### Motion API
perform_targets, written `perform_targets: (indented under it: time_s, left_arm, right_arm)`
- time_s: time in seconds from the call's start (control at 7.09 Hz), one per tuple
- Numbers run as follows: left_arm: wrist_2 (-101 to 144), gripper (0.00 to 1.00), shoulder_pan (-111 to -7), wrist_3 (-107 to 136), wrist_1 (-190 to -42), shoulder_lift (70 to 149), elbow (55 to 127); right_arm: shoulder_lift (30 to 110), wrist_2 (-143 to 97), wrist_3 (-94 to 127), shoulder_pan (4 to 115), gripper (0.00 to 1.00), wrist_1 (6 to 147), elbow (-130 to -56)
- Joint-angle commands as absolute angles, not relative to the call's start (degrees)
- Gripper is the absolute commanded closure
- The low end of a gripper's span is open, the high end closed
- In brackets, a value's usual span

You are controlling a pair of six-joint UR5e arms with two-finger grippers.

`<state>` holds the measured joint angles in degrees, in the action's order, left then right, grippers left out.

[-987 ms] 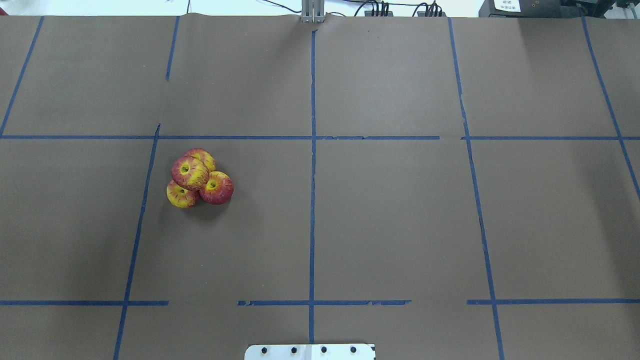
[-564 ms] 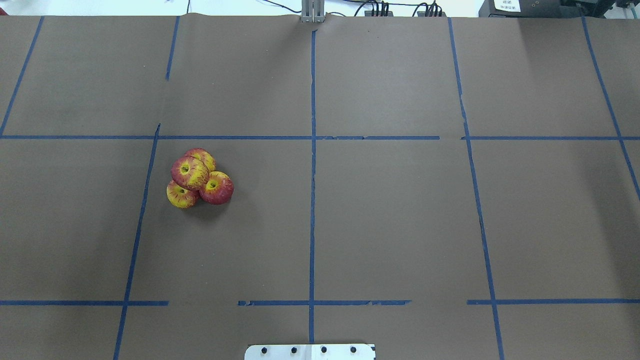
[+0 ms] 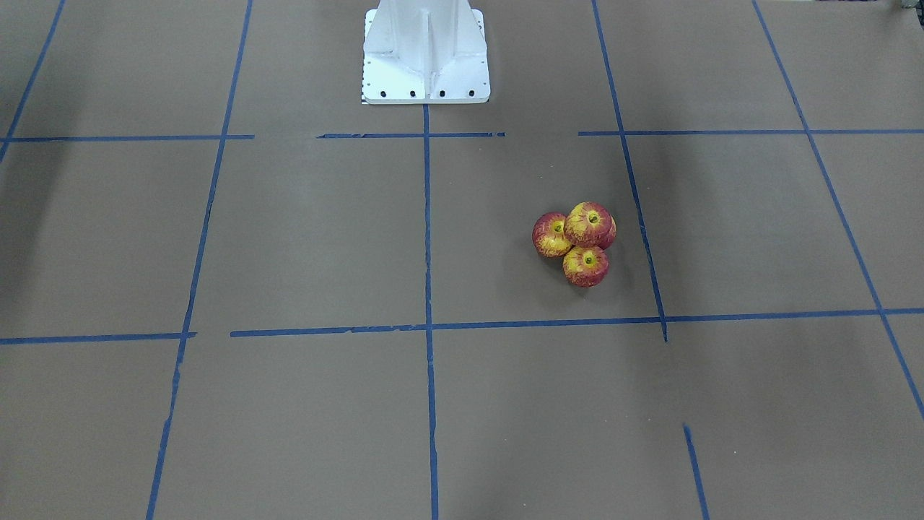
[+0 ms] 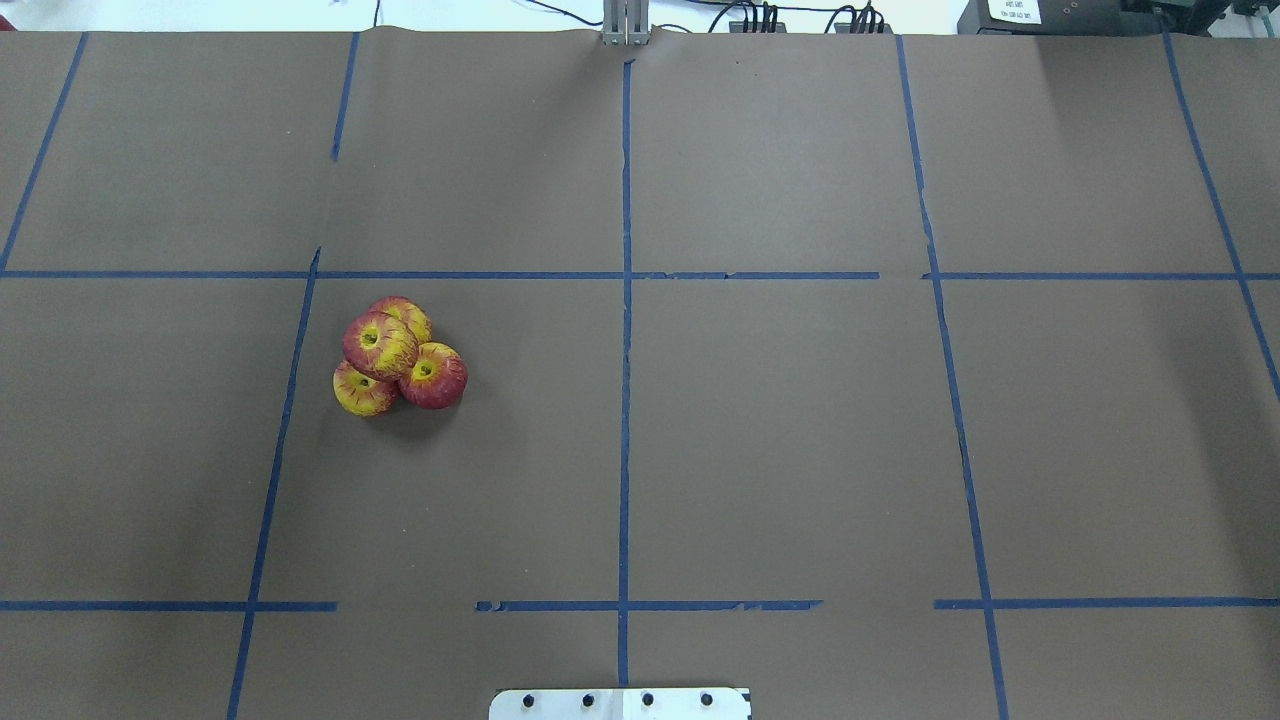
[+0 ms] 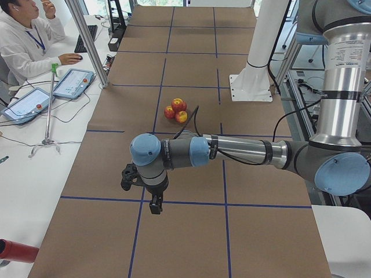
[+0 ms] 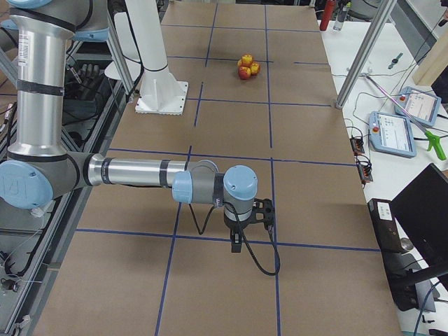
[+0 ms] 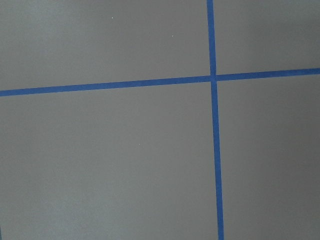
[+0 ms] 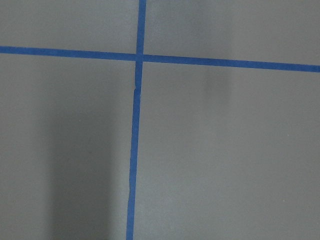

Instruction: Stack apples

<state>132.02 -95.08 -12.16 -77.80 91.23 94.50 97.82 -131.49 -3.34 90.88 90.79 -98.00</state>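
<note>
Four red and yellow apples (image 4: 380, 345) sit in a tight pile left of the table's middle. Three touch on the paper and one rests on top of them. The pile also shows in the front-facing view (image 3: 589, 224), the exterior left view (image 5: 175, 109) and the exterior right view (image 6: 246, 66). My left gripper (image 5: 127, 176) hangs over the table's left end, far from the apples. My right gripper (image 6: 262, 212) hangs over the right end. Each shows only in a side view, so I cannot tell whether it is open or shut. Both wrist views show only paper and tape.
Brown paper with a blue tape grid (image 4: 625, 400) covers the table. The white robot base (image 3: 426, 50) stands at the near edge's middle. A person sits at a side bench with tablets (image 5: 72, 83). Tablets and cables lie beyond the far edge (image 6: 395, 133).
</note>
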Motion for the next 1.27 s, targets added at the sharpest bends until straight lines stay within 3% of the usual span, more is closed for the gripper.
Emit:
perform_targets:
  time_s: [0.0,1.13]
  left_arm:
    - [132.0,0.0,-95.0,-12.1,-78.7,90.6,95.1]
    - [132.8,0.0,-93.1,-11.7,-82.6,90.6,94.1]
  right_arm:
    - [97.8,-131.5,-3.3,90.9,0.0,90.8,-98.0]
    - [97.8,-131.5,-3.3,90.9,0.0,90.8,-98.0]
